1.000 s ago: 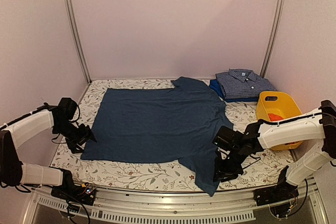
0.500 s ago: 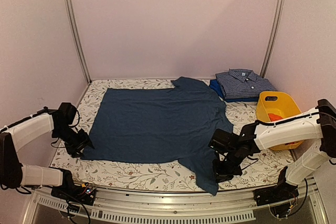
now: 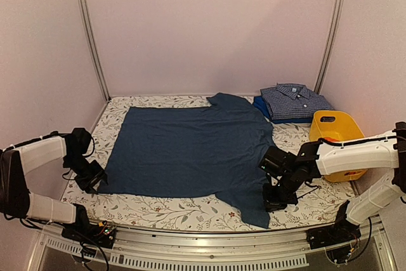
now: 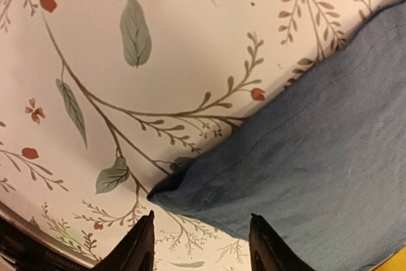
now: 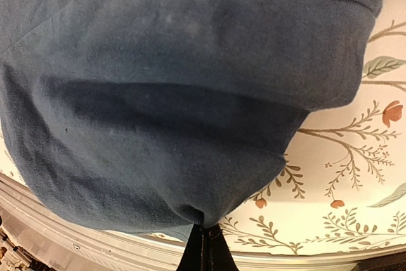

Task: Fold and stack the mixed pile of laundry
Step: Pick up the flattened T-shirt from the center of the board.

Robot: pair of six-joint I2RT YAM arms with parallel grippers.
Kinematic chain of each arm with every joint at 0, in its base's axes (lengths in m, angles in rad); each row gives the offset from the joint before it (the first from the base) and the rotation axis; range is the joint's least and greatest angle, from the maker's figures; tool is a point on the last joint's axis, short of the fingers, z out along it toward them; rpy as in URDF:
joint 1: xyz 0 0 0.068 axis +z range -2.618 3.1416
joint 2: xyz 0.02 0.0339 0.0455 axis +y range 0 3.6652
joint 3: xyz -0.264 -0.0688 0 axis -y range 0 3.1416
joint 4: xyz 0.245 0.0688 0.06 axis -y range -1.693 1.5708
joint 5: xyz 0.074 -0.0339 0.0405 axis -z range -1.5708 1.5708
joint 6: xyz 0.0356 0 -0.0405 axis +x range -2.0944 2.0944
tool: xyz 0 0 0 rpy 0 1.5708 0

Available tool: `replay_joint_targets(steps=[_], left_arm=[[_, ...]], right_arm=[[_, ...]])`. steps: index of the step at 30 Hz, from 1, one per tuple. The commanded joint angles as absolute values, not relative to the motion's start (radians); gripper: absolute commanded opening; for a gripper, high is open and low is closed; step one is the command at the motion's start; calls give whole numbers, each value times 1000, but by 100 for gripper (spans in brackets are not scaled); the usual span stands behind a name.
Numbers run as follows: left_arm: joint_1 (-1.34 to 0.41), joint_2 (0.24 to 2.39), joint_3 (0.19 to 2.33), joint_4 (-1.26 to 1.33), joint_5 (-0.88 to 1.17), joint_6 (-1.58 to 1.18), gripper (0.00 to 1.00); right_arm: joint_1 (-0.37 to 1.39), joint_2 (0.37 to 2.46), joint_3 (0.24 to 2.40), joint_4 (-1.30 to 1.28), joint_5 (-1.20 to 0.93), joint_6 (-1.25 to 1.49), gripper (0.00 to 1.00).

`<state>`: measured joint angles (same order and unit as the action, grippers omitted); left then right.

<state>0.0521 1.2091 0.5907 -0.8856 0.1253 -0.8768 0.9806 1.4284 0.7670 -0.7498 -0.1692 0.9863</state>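
A dark blue T-shirt (image 3: 190, 147) lies spread flat on the floral table cover. At its near-left corner (image 4: 184, 185) sits my left gripper (image 3: 94, 179), open. Its two dark fingertips (image 4: 143, 239) straddle the shirt's edge at that corner, and nothing is gripped. My right gripper (image 3: 274, 201) is shut on the shirt's near-right sleeve (image 5: 177, 125), and the cloth bunches into the closed jaws (image 5: 204, 228). A folded blue check shirt (image 3: 295, 101) rests at the back right on a bright blue folded piece (image 3: 261, 107). A red-orange cloth (image 3: 332, 141) lies in the basket.
The yellow plastic basket (image 3: 328, 118) stands at the right edge, just behind my right arm. Metal frame posts (image 3: 89, 30) rise at the back corners. The table's near edge and rail (image 5: 127, 245) run close under the held sleeve.
My left gripper slid toward the near-left corner of the T-shirt while its jaws narrowed. My right gripper shut on the sleeve and drew it slightly right.
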Motion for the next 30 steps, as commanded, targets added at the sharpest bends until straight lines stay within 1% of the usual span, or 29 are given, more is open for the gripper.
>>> replay_joint_targets(steps=[1,5,10,14,16,18,19,20,21,30], left_arm=[[68,1205,585,-912,43,-948,50],[75,1238,573,-885,43,-949,45],[76,1269,563,-867,59,-945,33],[76,1275,564,-868,56,-942,31],[77,1279,565,-867,54,-941,27],[77,1281,568,-866,51,-937,21],[77,1280,569,-865,50,-935,15],[80,1278,570,-866,50,-932,5],[80,1272,574,-868,51,-930,0],[80,1215,659,-952,43,-926,0]], right_arm=[[965,1428,795,-762,-154,952,0],[954,1434,799,-759,-156,937,0],[947,1437,801,-759,-161,925,0],[945,1436,799,-758,-161,923,0],[944,1434,799,-758,-162,924,0],[943,1431,801,-758,-161,924,0],[943,1429,803,-759,-161,925,0],[944,1424,808,-761,-161,926,0],[943,1421,814,-764,-161,926,0],[944,1356,891,-819,-130,931,0]])
